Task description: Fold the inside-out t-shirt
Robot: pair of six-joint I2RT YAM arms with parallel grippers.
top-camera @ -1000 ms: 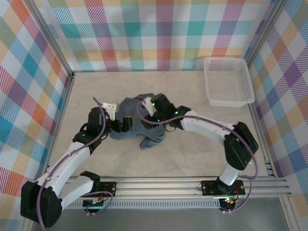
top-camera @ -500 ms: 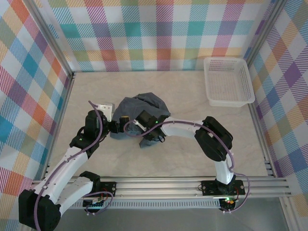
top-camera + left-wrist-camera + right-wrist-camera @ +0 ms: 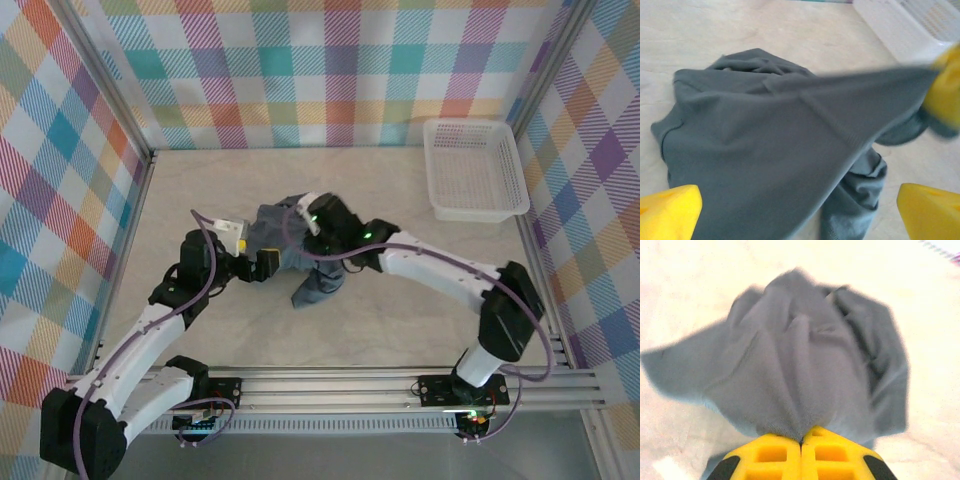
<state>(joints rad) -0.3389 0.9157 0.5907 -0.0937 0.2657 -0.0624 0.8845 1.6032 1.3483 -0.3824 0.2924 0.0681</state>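
Observation:
The inside-out t-shirt [image 3: 312, 278] is a dark slate-grey bundle in the middle of the table. My right gripper [image 3: 801, 441] is shut on a pinch of its fabric [image 3: 805, 365], which hangs bunched from the jaws. From above, the right gripper [image 3: 305, 230] sits over the bundle's far side. My left gripper [image 3: 262, 262] stands open at the shirt's left edge. Its yellow fingertips [image 3: 667, 212] sit wide apart at either side of the shirt [image 3: 765, 150]. A sheet of cloth stretches taut up to the right gripper's yellow finger [image 3: 946, 92].
A white mesh basket [image 3: 468, 122] stands at the back right of the table, and its wall [image 3: 900, 30] shows beyond the shirt. Checked walls and metal posts close in the back and sides. A rail runs along the near edge [image 3: 340, 385].
My right gripper has closed on the shirt and swung back toward the far side, pulling fabric up and taut. The left gripper has shifted slightly right and stayed open.

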